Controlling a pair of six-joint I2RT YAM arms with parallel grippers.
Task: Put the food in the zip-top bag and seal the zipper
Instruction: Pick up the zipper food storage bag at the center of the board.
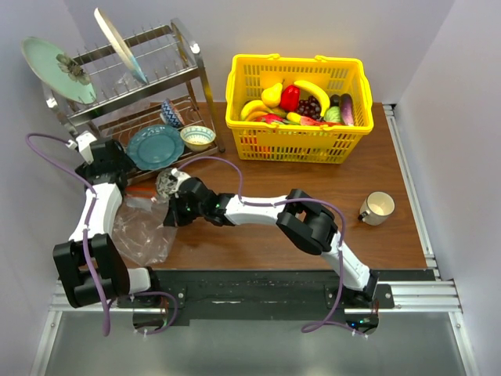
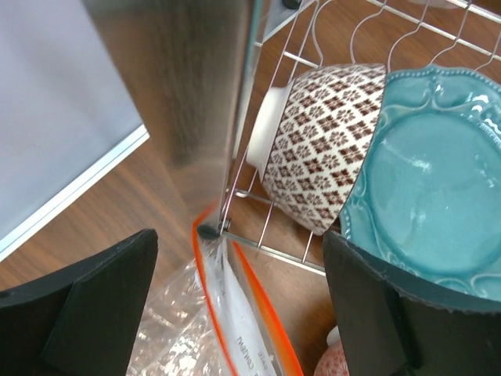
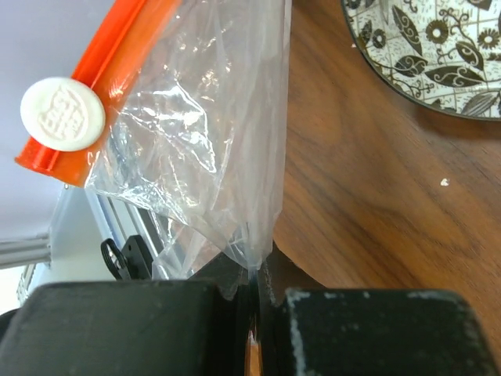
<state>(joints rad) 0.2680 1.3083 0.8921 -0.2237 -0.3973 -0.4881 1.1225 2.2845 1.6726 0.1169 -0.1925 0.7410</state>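
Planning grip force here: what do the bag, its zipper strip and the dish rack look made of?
Zip-top bag: thin clear plastic film, glossy and crinkled. Zipper: stiffer orange plastic, smooth. Dish rack: probably brushed steel, judging by its streaky grey sheen.

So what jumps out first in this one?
The yellow basket heaped with food, at the far side of the table. At the near left, the right gripper is shut on a fold of the clear bag, below its orange zipper. The left gripper hangs open over the zipper, beside the dish rack.
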